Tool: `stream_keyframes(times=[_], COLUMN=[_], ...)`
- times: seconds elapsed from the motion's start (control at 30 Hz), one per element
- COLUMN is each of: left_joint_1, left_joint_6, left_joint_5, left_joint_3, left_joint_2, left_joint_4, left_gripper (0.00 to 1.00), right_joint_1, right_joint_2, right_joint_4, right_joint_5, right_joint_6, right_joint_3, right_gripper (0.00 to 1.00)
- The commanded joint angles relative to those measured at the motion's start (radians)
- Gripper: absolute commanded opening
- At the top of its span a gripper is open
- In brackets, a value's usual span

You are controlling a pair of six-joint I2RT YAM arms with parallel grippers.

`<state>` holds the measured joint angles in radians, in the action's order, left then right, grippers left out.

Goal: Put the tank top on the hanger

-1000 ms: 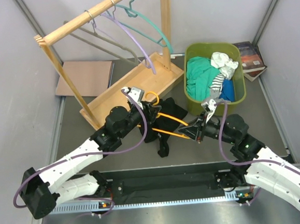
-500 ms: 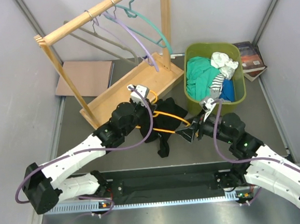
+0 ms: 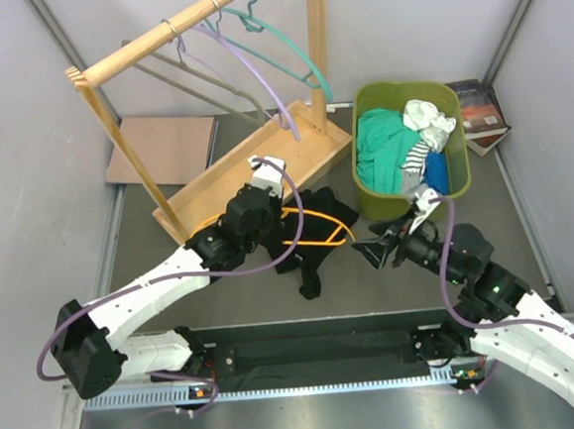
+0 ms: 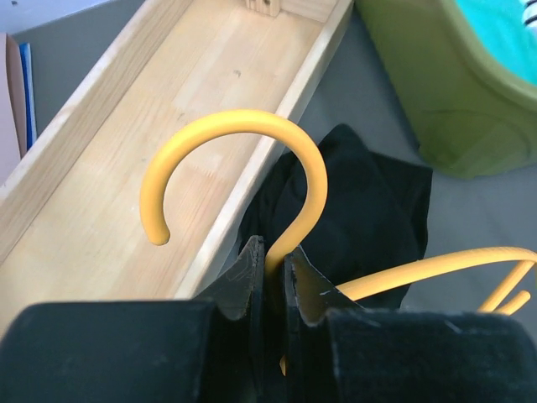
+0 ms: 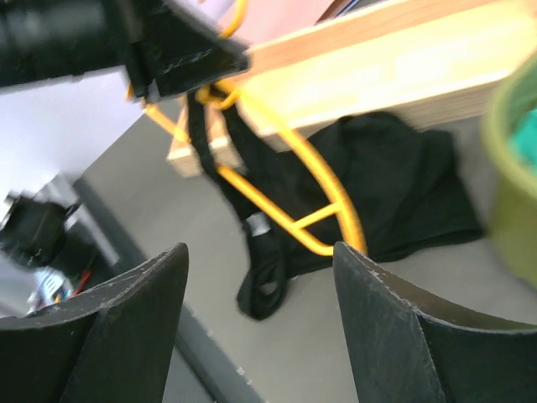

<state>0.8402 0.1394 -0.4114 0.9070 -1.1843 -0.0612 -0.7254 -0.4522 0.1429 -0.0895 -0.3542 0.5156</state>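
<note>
Bottom centre of its wrist view, the left gripper (image 4: 273, 273) pinches the hanger (image 4: 239, 126) at its neck (hook curling upper left). The right gripper (image 5: 256, 269) gapes empty, facing the tank top (image 5: 394, 176).

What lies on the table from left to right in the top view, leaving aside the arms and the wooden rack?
cardboard sheet → tank top → green bin → books

Left tool (image 4: 270, 252) clamped the hanger (image 4: 243, 122); right tool (image 5: 260, 249) let go.
</note>
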Motion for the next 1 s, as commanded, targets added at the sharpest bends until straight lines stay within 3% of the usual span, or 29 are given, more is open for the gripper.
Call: stream_keyframes(times=[0.0,0.23,0.6,0.73,0.97], left_joint_1=[-0.003,-0.036,-0.066,-0.066,-0.066], left_joint_6=[0.008,-0.004,0.002,-0.004,-0.004], left_joint_5=[-0.012,0.077,0.149,0.152,0.166], left_joint_3=[0.102,0.158,0.064,0.056,0.056], left_joint_2=[-0.015,-0.049,-0.006,-0.003,0.000], left_joint_4=[-0.041,-0.098,-0.035,-0.035,-0.034], left_gripper=[0.00,0.00,0.00,0.00,0.00], right_joint_1=[-0.125,-0.476,-0.494,-0.494,-0.496], right_joint_2=[-0.069,-0.331,-0.799,-0.898,-1.010], right_joint_4=[-0.092,-0.242,-0.448,-0.468,-0.561], right_joint_5=[-0.049,0.256,0.419,0.520,0.514], right_joint_6=[-0.052,-0.107,-0.177,-0.248,-0.262], right_joint_3=[-0.058,-0.077,-0.040,-0.012,-0.011], right_gripper=[0.68,0.70,0.70,0.63,0.59])
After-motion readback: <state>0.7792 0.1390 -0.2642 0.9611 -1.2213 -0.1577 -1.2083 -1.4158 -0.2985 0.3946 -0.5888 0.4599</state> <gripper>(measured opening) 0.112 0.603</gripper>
